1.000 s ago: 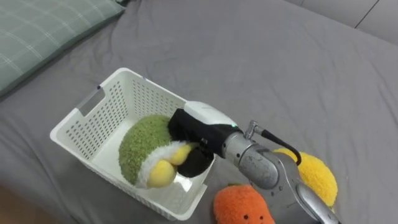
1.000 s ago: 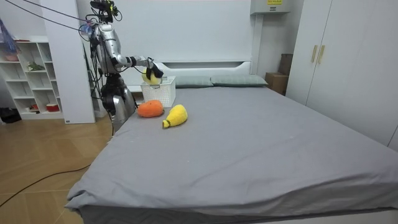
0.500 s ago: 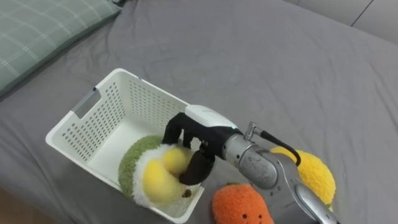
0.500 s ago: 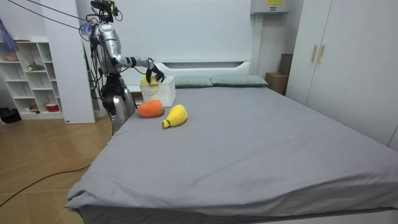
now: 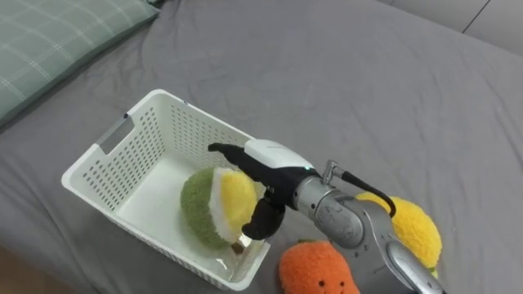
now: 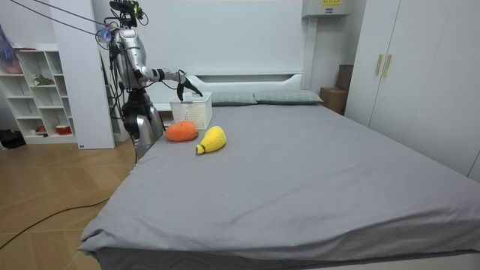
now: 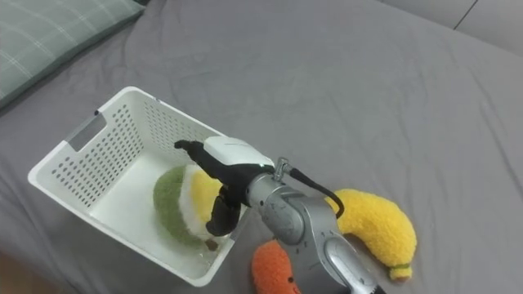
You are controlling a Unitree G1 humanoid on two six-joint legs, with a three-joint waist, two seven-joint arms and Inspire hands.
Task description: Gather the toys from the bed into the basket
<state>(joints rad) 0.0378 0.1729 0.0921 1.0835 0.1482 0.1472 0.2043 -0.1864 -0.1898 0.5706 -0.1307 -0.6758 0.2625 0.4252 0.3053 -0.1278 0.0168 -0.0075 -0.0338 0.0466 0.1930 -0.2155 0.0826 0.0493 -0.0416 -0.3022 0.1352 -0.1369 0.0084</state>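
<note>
A white perforated basket [image 5: 122, 147] stands on the grey bed. Inside it lies a round green and yellow plush toy [image 5: 214, 208], resting on the basket floor against the near wall. My right hand [image 5: 263, 159] hovers over the basket's right part, open, fingers stretched out above the toy and the thumb hanging beside it. An orange plush toy [image 5: 319, 271] and a yellow plush toy [image 5: 415, 233] lie on the sheet just right of the basket, under my forearm. In the room view I stand at the bed's corner on the room view's left, right arm reaching over the basket [image 6: 191, 112].
A green checked pillow [image 5: 57, 41] lies beyond the basket at the upper left. The grey sheet [image 5: 351, 90] stretches wide to the right. The bed's edge runs close below the basket. A white shelf unit [image 6: 37, 90] stands behind me and wardrobes [image 6: 420, 67] on the room view's right.
My right hand has opened from a closed grip on the green and yellow toy. The toy has dropped out of it and rolled over inside the basket.
</note>
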